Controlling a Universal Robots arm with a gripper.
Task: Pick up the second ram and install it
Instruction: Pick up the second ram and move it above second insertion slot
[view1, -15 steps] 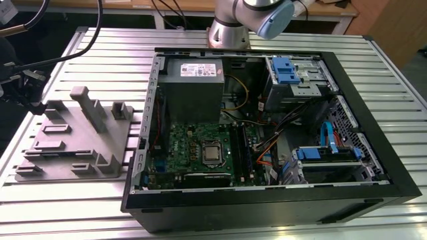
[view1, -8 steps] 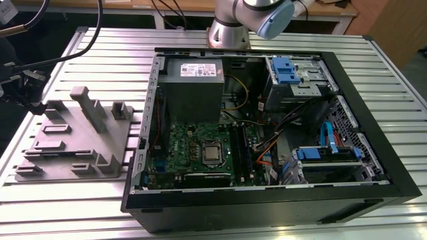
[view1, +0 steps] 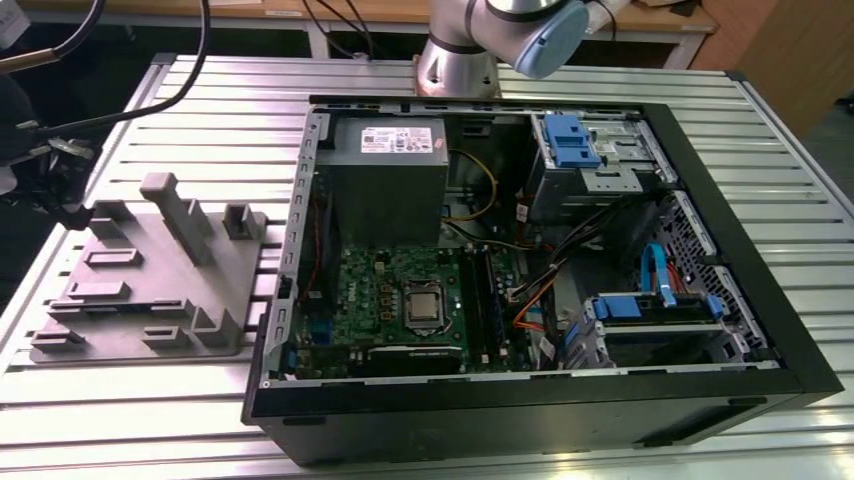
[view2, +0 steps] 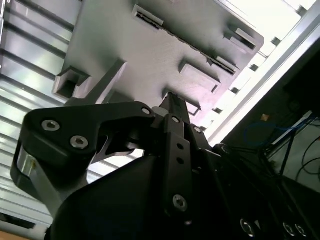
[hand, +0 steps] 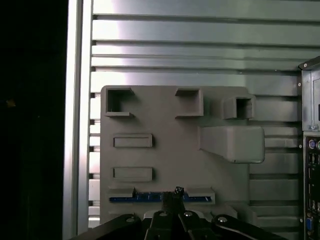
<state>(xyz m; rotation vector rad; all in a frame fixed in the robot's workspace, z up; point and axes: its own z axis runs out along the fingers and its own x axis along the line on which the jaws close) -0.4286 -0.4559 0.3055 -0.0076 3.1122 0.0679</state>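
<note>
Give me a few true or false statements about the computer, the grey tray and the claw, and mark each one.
The computer case lies open on the slatted table. True.
The grey tray sits at the exterior view's right of the case. False: it sits at the exterior view's left.
In the first wrist view, the claw is right by the memory stick in the tray. True.
The drive brackets inside the case are red. False: they are blue.
</note>
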